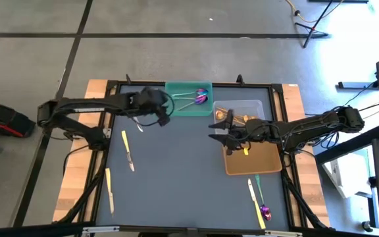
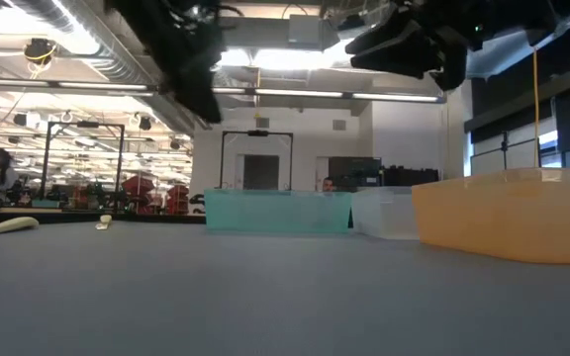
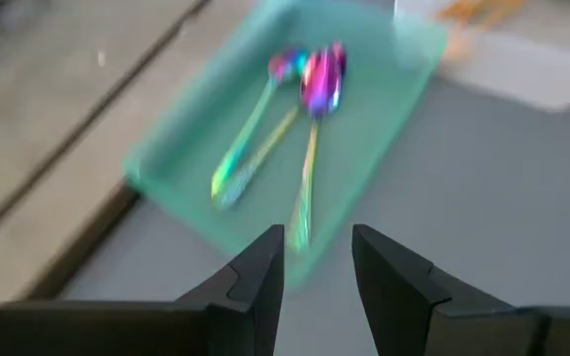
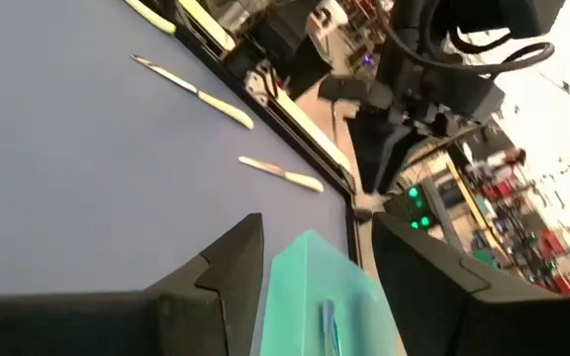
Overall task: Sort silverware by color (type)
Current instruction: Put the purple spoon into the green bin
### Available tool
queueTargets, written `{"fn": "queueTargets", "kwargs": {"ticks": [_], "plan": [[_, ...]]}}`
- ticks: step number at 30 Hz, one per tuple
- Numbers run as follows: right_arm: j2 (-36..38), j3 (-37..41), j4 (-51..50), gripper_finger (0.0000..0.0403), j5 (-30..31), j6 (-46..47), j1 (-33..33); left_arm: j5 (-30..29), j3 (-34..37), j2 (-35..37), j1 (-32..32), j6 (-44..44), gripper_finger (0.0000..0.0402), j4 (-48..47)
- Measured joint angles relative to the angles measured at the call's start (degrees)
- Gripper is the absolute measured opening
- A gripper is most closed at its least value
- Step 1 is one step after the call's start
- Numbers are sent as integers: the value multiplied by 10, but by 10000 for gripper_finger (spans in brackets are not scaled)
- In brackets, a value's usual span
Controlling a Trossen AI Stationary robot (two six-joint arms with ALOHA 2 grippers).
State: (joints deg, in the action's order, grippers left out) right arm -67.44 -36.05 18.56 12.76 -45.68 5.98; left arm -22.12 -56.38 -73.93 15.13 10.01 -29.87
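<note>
My left gripper (image 1: 161,113) hovers open and empty at the near left corner of the green tray (image 1: 176,107). Three purple-headed spoons (image 3: 305,109) lie in that tray. My right gripper (image 1: 217,130) is open and empty above the table, at the left edge of the orange tray (image 1: 268,166) and the clear tray (image 1: 258,106). Gold spoons (image 1: 227,116) lie in the clear tray. Pale yellow knives lie flat on the table: three on the left (image 1: 128,151) (image 1: 109,189) and one near the right corner (image 1: 255,203), beside a purple-headed spoon (image 1: 263,204).
The three trays stand along the far and right part of the dark mat; the middle of the mat (image 1: 176,178) is bare. A raised black frame (image 1: 104,131) borders the table. In the low view both grippers (image 2: 198,69) (image 2: 409,44) hang well above the surface.
</note>
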Motion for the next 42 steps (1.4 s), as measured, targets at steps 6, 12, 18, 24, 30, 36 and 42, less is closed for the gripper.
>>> {"fn": "queueTargets", "kwargs": {"ticks": [6, 12, 18, 24, 30, 36, 42], "plan": [[8, 0, 7, 182, -1, 16, 8, -11, 0, 43, -59, 125, 116, -141], [51, -42, -93, 182, 59, 132, 115, -39, 0, 45, -156, 165, 115, -159], [61, -54, -143, 182, 109, 185, 226, -61, 0, 42, -228, 213, 115, -157], [57, -54, -116, 182, 142, 232, 285, -56, 0, 42, -271, 243, 115, -160], [53, -54, -49, 182, 142, 275, 306, -61, 8, 42, -311, 271, 115, -170], [14, -54, 31, 182, 132, 287, 304, -58, 52, 42, -362, 316, 115, -133], [-36, -85, 62, 182, 132, 277, 310, -57, 109, 34, -435, 318, 115, 36]]}}
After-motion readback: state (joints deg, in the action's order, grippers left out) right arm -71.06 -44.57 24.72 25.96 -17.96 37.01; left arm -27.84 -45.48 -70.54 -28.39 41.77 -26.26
